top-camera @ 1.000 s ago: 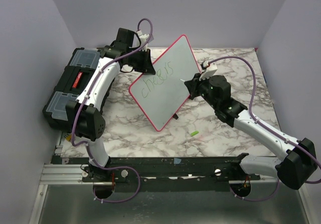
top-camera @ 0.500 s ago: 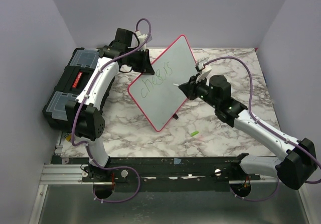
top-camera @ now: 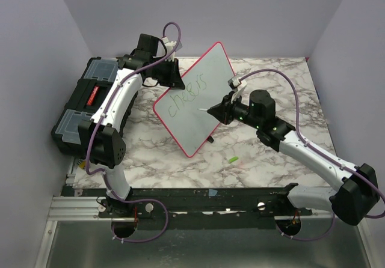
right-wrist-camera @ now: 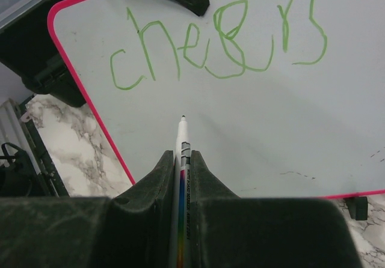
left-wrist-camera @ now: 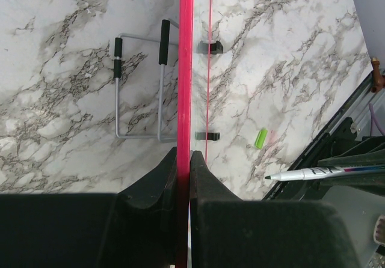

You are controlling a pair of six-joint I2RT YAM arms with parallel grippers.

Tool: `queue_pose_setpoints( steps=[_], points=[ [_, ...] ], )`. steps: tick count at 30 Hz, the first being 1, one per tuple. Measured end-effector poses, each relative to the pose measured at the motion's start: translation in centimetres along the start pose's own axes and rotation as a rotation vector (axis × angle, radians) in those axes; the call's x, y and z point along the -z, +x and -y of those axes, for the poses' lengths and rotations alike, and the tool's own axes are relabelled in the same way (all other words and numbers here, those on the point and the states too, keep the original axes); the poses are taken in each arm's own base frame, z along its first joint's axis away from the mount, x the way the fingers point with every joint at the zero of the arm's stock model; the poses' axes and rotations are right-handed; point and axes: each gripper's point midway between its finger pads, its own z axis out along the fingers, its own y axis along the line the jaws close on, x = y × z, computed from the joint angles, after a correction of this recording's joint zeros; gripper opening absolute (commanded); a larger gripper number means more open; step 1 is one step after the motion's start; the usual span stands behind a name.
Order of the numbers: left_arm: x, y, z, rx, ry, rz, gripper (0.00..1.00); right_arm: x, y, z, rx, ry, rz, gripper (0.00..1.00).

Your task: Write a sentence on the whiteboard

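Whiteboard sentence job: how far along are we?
Done: one green handwritten word "cheers" on the glossy white pink-rimmed whiteboard. In hand: left end effector clamps the board's rim; right end effector grips a white marker pen, tip aimed under the word. Left: the rest of the sentence; no other words show.

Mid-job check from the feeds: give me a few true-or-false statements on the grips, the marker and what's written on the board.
1. The left gripper is shut on the rim of the whiteboard. True.
2. The right gripper is empty. False: it is shut on a marker.
3. The sentence reads only "cheers", in green. True.
4. The green cap sits on the marker's tip. False: it lies on the table and the tip is bare.
5. The marker's tip points at the board below the writing. True.
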Motion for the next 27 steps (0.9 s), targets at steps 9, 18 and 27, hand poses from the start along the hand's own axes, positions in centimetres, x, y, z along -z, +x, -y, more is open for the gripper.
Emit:
queue_pose_setpoints(
  steps=[9,18,27],
  points=[
    [0.0,0.0,0.0,0.000,0.000,0.000,0.00,-0.2,0.7,-0.9,-0.021,-0.052,-0.024,0.01],
    [0.0,0.0,0.0,0.000,0.000,0.000,0.00,-0.8,2.8,-3.2,-0.031,-0.191,-0.091,0.01],
    [0.0,0.0,0.0,0.000,0.000,0.000,0.00,-2.1,6.3,-5.7,-0.038,-0.273,-0.192,0.01]
  ],
)
